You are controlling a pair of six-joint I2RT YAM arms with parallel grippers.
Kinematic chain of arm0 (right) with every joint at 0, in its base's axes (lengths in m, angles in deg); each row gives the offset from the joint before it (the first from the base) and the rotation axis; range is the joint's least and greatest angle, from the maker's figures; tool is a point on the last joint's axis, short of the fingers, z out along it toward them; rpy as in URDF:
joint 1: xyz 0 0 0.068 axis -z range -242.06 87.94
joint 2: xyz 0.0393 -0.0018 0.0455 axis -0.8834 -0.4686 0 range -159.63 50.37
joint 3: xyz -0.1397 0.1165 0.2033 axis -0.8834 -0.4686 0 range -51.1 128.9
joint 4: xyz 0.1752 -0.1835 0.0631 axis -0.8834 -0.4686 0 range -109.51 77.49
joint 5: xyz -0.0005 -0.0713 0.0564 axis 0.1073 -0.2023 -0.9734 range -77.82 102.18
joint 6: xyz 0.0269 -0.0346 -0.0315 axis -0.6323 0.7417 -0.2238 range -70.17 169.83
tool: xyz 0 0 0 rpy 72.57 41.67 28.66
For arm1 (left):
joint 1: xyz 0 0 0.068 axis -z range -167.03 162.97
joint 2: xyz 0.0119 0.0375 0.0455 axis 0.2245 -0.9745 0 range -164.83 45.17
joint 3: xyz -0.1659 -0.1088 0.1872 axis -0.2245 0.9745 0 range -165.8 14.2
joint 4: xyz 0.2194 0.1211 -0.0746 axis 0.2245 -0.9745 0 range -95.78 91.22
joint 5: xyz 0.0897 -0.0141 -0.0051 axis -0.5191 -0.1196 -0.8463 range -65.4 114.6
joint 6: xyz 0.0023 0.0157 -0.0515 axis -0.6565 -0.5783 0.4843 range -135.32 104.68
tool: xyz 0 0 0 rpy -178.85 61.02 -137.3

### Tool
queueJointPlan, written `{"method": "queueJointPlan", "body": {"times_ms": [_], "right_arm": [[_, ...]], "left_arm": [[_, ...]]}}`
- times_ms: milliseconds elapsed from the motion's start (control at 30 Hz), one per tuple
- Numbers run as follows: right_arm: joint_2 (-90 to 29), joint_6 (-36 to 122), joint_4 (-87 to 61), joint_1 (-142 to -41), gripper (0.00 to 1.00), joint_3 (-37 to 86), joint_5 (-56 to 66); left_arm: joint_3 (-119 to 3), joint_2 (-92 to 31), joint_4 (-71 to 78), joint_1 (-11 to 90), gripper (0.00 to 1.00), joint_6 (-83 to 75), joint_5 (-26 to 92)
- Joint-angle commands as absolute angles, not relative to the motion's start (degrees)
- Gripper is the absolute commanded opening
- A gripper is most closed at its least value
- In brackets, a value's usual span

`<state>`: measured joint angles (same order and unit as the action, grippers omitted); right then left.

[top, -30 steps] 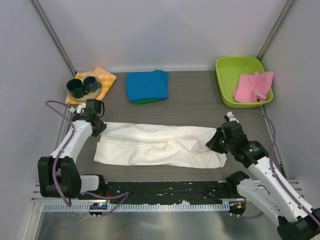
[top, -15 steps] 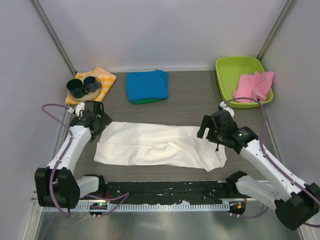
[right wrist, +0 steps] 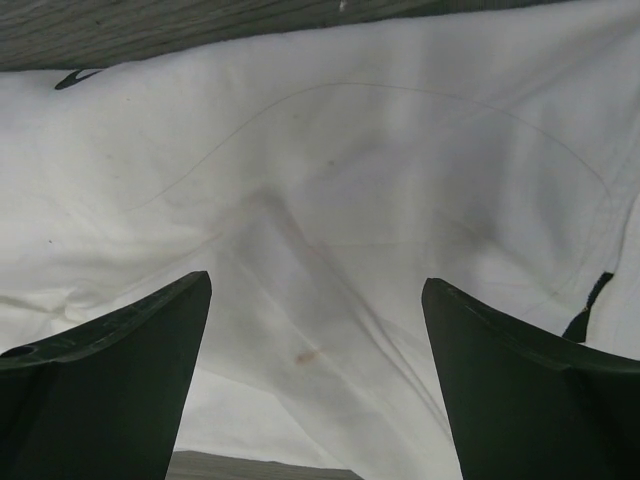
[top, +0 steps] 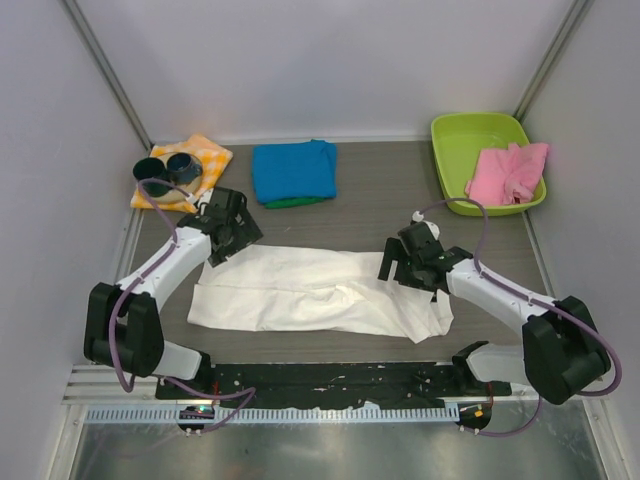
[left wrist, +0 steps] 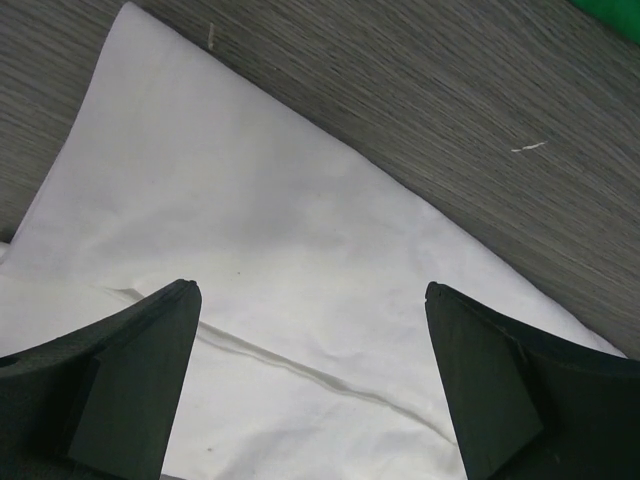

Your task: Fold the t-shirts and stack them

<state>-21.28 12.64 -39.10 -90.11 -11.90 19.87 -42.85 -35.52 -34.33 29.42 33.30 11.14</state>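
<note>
1. The top view gives the whole layout. The white t-shirt (top: 320, 292) lies as a long folded band across the middle of the table (top: 380, 200). The turquoise t-shirt (top: 293, 170) sits folded at upper centre, on top of the green t-shirt (top: 290, 203), which only pokes out as a thin edge below it.
2. In the same view the left claw (top: 225, 245) is over the white tee's upper-left corner and the right claw (top: 400, 268) is over its right end. From up there it's hard to judge how wide either one is spread.
3. The left wrist view settles it for that side. Both fingers (left wrist: 130, 380) are spread wide with nothing between them. The pointed shirt corner lies flat on the wood grain below, and there's a sliver of green in the top right of the frame.
4. It's the same on the right wrist view: the fingers (right wrist: 110, 390) are wide apart and holding nothing. Wrinkled white fabric nearly fills the frame, with a faint reddish mark (right wrist: 310, 355) that the top view doesn't pick up.
5. Neither wrist view makes it clear whether the fingertips actually touch the cloth.
6. A few things show up only in the top view. The orange checked cloth (top: 205, 160) with two dark cups (top: 165, 172) is at upper left. A lime tray (top: 480, 125) holding a pink cloth (top: 508, 172) is at upper right.
</note>
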Motion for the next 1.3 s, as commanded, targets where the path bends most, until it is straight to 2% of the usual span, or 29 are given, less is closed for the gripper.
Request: {"method": "queueJointPlan", "body": {"times_ms": [0,167,467,567,600,700,733,833,933,1000,1167,1200,1233,1267], "right_arm": [[-21.6,12.6,-32.8,-90.6,0.91,-12.3,17.5],[-22.7,12.6,-31.1,-91.5,0.86,-11.4,17.0],[-29.2,11.7,-27.5,-93.8,0.64,-9.9,15.1],[-30.4,11.4,-27.0,-94.8,0.51,-9.5,15.3],[-30.6,11.5,-27.0,-95.0,0.40,-9.3,15.5],[-30.7,11.5,-27.8,-95.8,0.18,-8.6,16.2],[-30.7,11.7,-28.2,-96.2,0.15,-8.5,17.1],[-30.3,12.6,-30.2,-97.4,0.16,-7.0,19.6],[-29.9,13.4,-33.2,-99.0,0.31,-5.0,21.7],[-29.3,13.8,-35.2,-100.5,0.33,-3.7,23.9],[-27.9,14.2,-37.5,-103.3,0.16,-2.4,26.9],[-27.9,14.1,-37.6,-103.8,0.06,-2.3,27.0],[-27.8,14.0,-37.9,-104.5,0.01,-2.3,27.0],[-27.6,13.9,-38.6,-105.1,0.01,-2.1,27.0]], "left_arm": [[-42.2,-36.7,-31.4,29.1,0.99,32.4,10.6],[-42.3,-37.3,-30.9,29.1,0.98,32.6,10.9],[-42.1,-37.4,-31.3,29.1,0.97,32.1,9.7],[-42.1,-37.3,-31.2,29.1,0.98,32.1,9.3],[-42.0,-37.4,-31.2,29.1,0.98,32.1,9.2],[-42.2,-37.7,-31.3,29.1,0.98,31.9,9.2],[-42.3,-37.8,-31.3,29.1,0.97,32.0,9.1],[-42.2,-38.0,-31.2,29.1,0.97,31.9,9.1],[-42.3,-38.1,-31.4,29.1,0.97,31.8,9.2],[-42.5,-38.0,-31.4,29.1,0.97,31.8,9.1],[-42.6,-37.5,-31.6,29.1,0.97,31.9,9.1],[-42.6,-37.4,-31.7,29.1,0.97,31.9,9.1],[-42.5,-37.4,-31.7,29.1,0.97,31.9,9.1],[-42.4,-37.2,-31.7,29.1,0.97,31.9,9.1]]}}
